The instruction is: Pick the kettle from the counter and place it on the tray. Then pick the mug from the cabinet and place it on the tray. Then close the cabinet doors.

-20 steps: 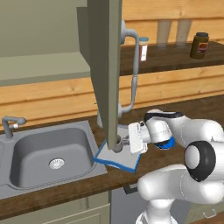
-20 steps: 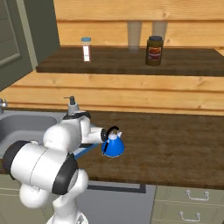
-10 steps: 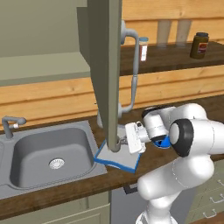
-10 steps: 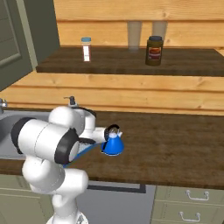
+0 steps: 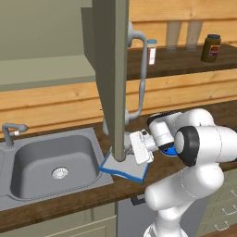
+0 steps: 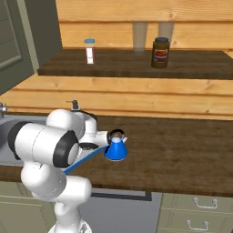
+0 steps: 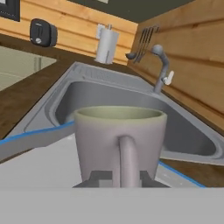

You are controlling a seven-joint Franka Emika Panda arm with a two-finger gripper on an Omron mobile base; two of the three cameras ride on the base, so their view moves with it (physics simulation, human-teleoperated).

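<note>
The grey-beige mug (image 7: 118,131) stands upright right in front of the hand camera, its loop handle towards me. My gripper (image 7: 121,178) is shut on that handle, one dark fingertip on each side. Under the mug lies the light grey tray (image 7: 39,162) with its blue rim; the mug's base is hidden. From the left base view the hand (image 5: 140,148) hovers over the tray (image 5: 122,170), behind the open cabinet door (image 5: 113,69). The blue kettle (image 6: 116,150) stands at the tray's (image 6: 84,159) right end on the counter (image 6: 173,154).
The steel sink (image 5: 51,159) with its faucet (image 7: 162,65) lies just left of the tray. The door's long silver handle (image 5: 142,78) hangs above my hand. The same open door (image 6: 27,36) is at the left of the right base view. A brown jar (image 6: 160,52) and a small bottle (image 6: 90,50) sit on the shelf.
My arm's elbow and forearm have swung in over the counter while the hand has stayed by the tray. The kettle has shifted a little; the tray has not moved.
</note>
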